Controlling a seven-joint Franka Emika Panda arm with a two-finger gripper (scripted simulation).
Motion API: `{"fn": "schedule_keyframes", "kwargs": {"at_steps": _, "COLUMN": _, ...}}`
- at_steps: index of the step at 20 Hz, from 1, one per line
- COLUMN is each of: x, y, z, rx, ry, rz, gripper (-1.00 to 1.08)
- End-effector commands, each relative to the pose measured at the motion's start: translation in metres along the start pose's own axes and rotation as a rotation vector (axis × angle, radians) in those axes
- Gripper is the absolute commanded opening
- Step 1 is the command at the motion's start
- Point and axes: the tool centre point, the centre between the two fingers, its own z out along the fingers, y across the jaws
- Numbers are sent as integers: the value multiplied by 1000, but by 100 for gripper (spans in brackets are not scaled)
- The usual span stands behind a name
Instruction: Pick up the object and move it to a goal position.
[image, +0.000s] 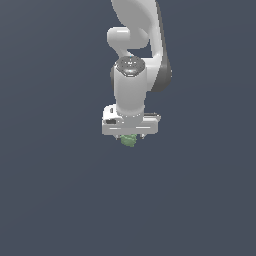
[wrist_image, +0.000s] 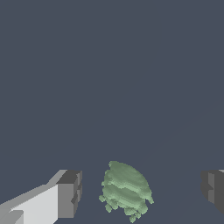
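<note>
A plain dark blue-grey surface (image: 55, 200) is lying beneath and all around the claw (image: 131, 138), filling both views.

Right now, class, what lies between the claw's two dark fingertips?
The lumpy light-green object, with a gap either side; the wrist view shows it between the fingertips.

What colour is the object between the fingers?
Light green, with ridged banding on the object; the wrist view shows it best.

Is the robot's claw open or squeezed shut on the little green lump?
Open. In the wrist view the gripper has gaps between each finger and the green lump.
</note>
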Motion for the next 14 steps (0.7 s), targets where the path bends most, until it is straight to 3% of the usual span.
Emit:
{"fn": "schedule_keyframes", "kwargs": {"at_steps": 1, "x": 0, "y": 0, "z": 0, "rx": 0, "ry": 0, "rz": 0, "gripper": 100}}
{"fn": "schedule_keyframes", "kwargs": {"at_steps": 9, "x": 1, "y": 26, "z": -7, "rx": -28, "ry": 2, "rz": 35, "gripper": 100}}
{"fn": "schedule_keyframes", "kwargs": {"at_steps": 14, "x": 1, "y": 28, "z": -8, "rx": -30, "ry": 2, "rz": 44, "gripper": 100}}
